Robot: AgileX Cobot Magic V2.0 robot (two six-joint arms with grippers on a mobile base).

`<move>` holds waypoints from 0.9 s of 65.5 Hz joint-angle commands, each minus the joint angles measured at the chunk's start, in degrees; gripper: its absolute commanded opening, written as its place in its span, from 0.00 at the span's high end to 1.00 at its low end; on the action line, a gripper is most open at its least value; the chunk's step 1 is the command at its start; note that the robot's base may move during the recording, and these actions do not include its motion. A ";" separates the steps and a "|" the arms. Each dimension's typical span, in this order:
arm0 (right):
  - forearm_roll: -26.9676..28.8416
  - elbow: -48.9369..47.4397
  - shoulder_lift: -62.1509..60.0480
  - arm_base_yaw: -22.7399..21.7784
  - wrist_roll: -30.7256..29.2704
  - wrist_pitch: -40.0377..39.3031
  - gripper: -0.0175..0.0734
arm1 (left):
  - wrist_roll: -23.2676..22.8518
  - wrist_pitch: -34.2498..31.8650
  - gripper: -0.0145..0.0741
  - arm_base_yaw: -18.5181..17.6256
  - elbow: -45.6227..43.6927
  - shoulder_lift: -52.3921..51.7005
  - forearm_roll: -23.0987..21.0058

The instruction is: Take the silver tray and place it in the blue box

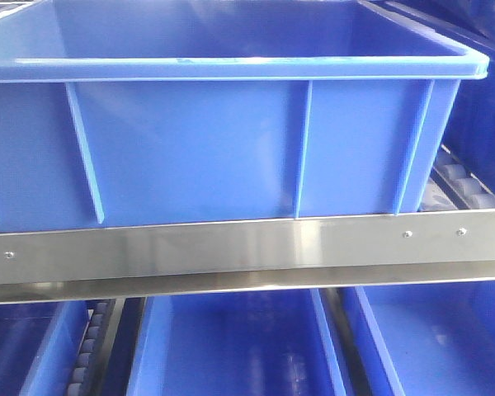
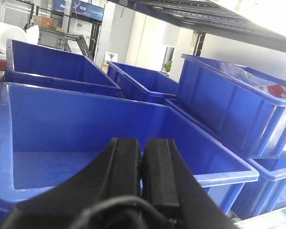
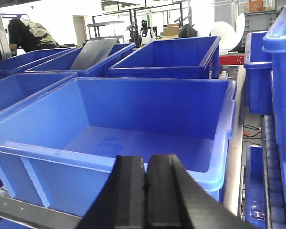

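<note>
While the front camera sits right up against the blue box, all you really get there is its ribbed side wall and thick rim, resting on a shiny steel shelf rail, with more blue crates on the level below. No arms in that view.

Left wrist view: the left gripper has its two black fingers pressed flat together, nothing pinched between them, sitting over the near rim of a deep blue crate whose inside looks bare. More crates line up behind it, and one on the right holds some stuff I can't make out.

Right wrist view: the right gripper is clenched too, pads touching, holding nothing, just in front of the blue box's near rim. A flat grey tray leans tilted in a crate further back on the left. Can't tell if that's the silver tray or the darker one, too far away.
</note>
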 commanded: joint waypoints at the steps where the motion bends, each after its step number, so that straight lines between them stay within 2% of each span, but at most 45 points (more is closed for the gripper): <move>1: -0.66 -1.20 0.38 -0.11 -0.60 -4.68 0.75 | 0.02 -5.04 0.84 -0.08 -1.57 0.64 0.10; 7: -3.05 0.51 -0.07 -0.82 -0.60 -4.74 0.75 | 0.02 -5.04 0.84 -0.08 -1.57 0.64 0.10; 15: -9.28 5.66 -2.48 -6.14 -0.60 -5.18 0.75 | 0.02 -5.04 0.84 -0.08 -1.57 0.64 0.10; 23: -9.44 11.47 -6.50 -12.46 -0.60 -6.22 0.75 | 0.02 -5.04 0.84 -0.08 -1.57 0.64 0.10; 33: -9.44 14.31 -12.64 -17.43 -0.60 -6.38 0.75 | 0.02 -5.04 0.84 -0.08 -1.57 0.64 0.10; 44: -9.44 17.48 -18.26 -20.30 -0.60 -7.22 0.75 | 0.02 -5.04 0.84 -0.08 -1.57 0.64 0.10; 48: -9.39 18.80 -17.98 -20.59 -0.60 -9.34 0.75 | 0.02 -5.04 0.84 -0.08 -1.57 0.64 0.10; 59: -9.39 18.66 -18.03 -20.66 -0.60 -9.17 0.75 | 0.02 -5.04 0.84 -0.08 -1.57 0.76 0.10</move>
